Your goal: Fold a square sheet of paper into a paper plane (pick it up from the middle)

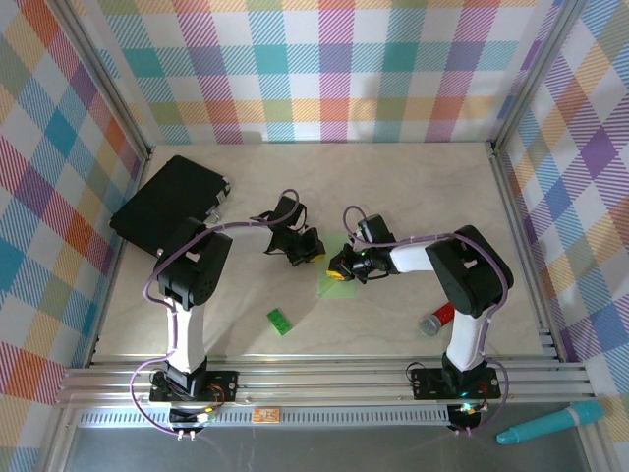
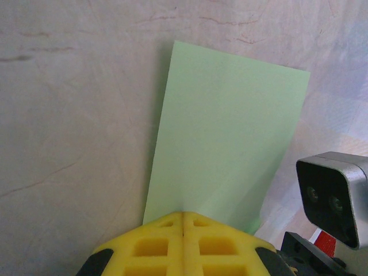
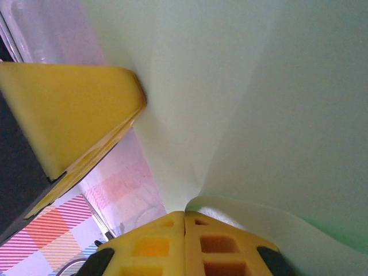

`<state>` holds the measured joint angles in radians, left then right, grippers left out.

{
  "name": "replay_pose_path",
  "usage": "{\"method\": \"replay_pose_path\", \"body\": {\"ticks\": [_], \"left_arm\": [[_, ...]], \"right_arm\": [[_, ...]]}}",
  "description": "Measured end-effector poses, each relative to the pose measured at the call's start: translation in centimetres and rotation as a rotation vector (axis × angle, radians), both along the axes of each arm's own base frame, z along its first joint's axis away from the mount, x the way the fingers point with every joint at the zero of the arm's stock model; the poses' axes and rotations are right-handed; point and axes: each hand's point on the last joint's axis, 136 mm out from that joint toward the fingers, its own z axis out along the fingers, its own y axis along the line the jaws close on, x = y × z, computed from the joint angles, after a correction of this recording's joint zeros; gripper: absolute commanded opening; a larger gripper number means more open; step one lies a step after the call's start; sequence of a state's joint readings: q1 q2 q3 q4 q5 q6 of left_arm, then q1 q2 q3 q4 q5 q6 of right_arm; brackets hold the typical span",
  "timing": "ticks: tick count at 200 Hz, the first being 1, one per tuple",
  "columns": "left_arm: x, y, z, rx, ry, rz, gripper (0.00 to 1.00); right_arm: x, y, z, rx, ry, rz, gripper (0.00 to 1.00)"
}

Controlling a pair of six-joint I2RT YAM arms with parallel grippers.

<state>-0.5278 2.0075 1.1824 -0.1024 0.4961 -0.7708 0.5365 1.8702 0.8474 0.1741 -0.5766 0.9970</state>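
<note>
The pale-green sheet of paper [image 1: 328, 284] hangs between my two grippers, just above the middle of the table. In the left wrist view the sheet of paper [image 2: 224, 144] looks like a tall rectangle, and my left gripper [image 2: 184, 214] is shut on its near edge. My right gripper [image 3: 184, 213] is shut on the sheet of paper [image 3: 259, 86] too, with a curled layer bulging beside its fingers. From above, the left gripper [image 1: 313, 258] and the right gripper [image 1: 341, 268] sit close together. A yellow finger of the left gripper [image 3: 75, 115] shows in the right wrist view.
A small bright-green brick [image 1: 280, 322] lies on the table in front of the left arm. A black case [image 1: 167, 202] lies at the back left. A red-and-grey cylinder [image 1: 436, 318] rests by the right arm. A teal marker [image 1: 550, 423] lies off the table's near right corner.
</note>
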Motion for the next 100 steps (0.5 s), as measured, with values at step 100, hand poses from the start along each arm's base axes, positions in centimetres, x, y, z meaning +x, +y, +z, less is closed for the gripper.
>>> {"method": "replay_pose_path", "body": {"ticks": [100], "left_arm": [[0.08, 0.06, -0.04, 0.001, 0.009, 0.017, 0.05]], "right_arm": [[0.16, 0.11, 0.09, 0.023, -0.020, -0.012, 0.08]]}}
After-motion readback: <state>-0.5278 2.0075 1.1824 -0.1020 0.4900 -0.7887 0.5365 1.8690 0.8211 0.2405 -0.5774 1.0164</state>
